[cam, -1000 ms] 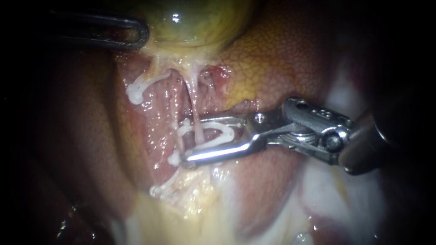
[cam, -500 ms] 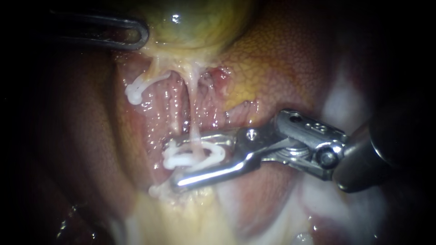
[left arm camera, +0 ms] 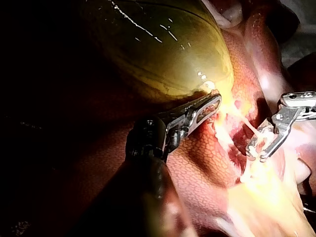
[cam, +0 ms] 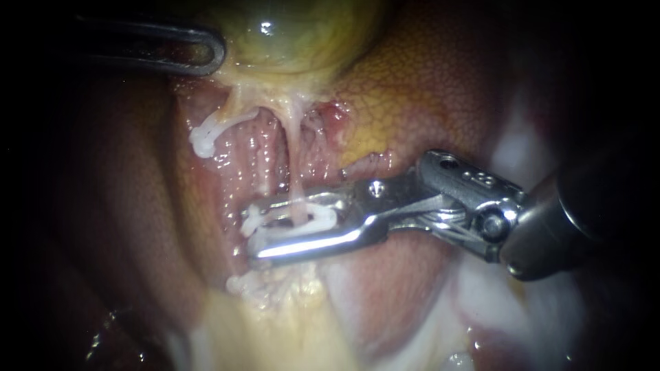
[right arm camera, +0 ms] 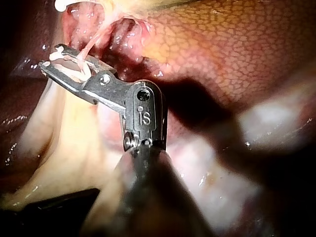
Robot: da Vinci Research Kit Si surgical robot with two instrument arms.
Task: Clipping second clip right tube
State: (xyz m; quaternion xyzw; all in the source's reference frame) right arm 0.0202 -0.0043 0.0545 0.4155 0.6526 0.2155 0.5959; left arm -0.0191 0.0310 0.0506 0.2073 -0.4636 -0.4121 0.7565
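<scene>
1. Since a second ago, my right instrument point(cam: 253, 233) squeezes its jaws tighter on the white clip point(cam: 313, 218) around the right tube point(cam: 297, 178).
2. My left instrument point(cam: 206, 55) pinches the gallbladder point(cam: 295, 34).
3. I should squeeze slowly, straight across, until it locks.

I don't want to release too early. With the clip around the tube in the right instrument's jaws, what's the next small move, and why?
Probably squeeze the right instrument fully shut before releasing. Its jaws hold the white clip around the tube, but a gap seems to show between the clip's arms, so it doesn't look locked.
</scene>
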